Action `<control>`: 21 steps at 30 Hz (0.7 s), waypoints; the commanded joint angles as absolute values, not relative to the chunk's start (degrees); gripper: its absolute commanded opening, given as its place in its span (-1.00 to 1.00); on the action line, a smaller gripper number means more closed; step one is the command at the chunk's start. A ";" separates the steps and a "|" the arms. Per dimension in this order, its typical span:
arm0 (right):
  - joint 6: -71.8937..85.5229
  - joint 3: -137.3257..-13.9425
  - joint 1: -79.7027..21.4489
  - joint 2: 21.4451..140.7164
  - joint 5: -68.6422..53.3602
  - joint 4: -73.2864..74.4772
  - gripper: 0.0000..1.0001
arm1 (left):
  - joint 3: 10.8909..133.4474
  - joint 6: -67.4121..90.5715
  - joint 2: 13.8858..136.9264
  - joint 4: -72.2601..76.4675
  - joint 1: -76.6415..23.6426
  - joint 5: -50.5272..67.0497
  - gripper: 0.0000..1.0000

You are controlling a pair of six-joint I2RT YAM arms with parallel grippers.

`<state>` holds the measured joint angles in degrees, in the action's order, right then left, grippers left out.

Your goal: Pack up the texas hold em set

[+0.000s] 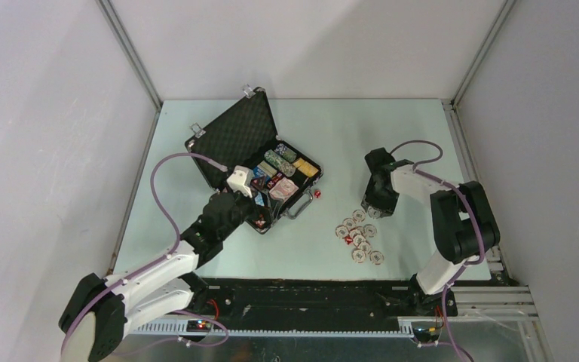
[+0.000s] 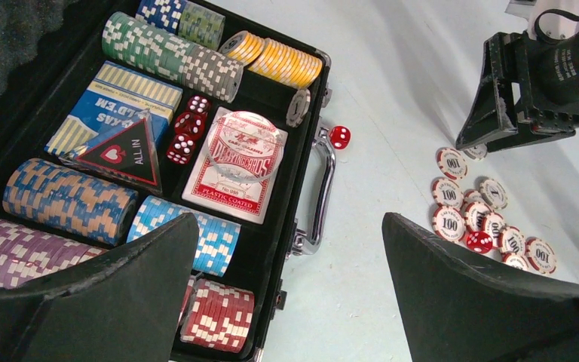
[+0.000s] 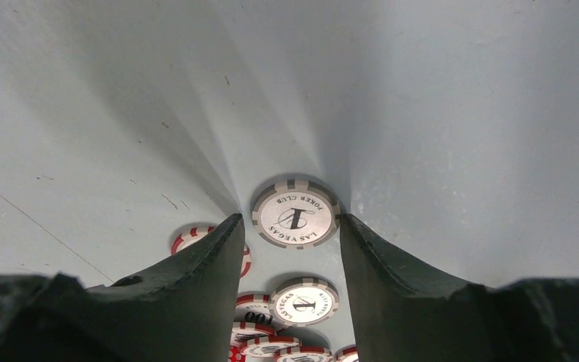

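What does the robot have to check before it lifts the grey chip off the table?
1. Grey chip sits between the right end effector fingers: ok.
2. Fingers truly pinching it: cannot tell.
3. Nothing stacked on that chip, flat on the table: ok.
4. Case open to take it: ok.
5. Left end effector out of the way: not ok, it hovers open and empty over the case's near end.
6. Everything packed: not ok, red-and-white chips and two red dice lie on the table.
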<state>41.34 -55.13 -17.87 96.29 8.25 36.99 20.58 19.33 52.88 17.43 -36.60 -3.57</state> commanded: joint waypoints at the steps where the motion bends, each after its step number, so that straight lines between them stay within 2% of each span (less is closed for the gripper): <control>1: 41.60 -56.50 -18.34 99.68 9.92 35.27 0.07 | 22.34 17.84 53.14 19.23 -36.60 -2.72 0.99; 4: 41.92 -58.01 -19.85 101.26 10.69 36.08 0.05 | 22.57 17.96 52.83 18.84 -36.63 -2.52 1.00; 10: 43.91 -59.20 -22.75 101.74 7.80 34.61 -0.12 | 22.29 18.40 52.13 18.90 -36.65 -2.31 0.99; 14: 45.59 -59.84 -25.88 102.44 6.34 33.75 -0.14 | 22.15 18.62 51.64 19.07 -36.63 -2.08 0.99; 17: 46.93 -61.62 -28.14 104.30 7.68 35.70 -0.10 | 22.07 18.70 51.51 19.07 -36.62 -2.03 0.99; 21: 47.61 -62.73 -28.83 105.25 9.15 37.43 0.10 | 22.06 18.72 51.29 19.01 -36.64 -1.94 0.99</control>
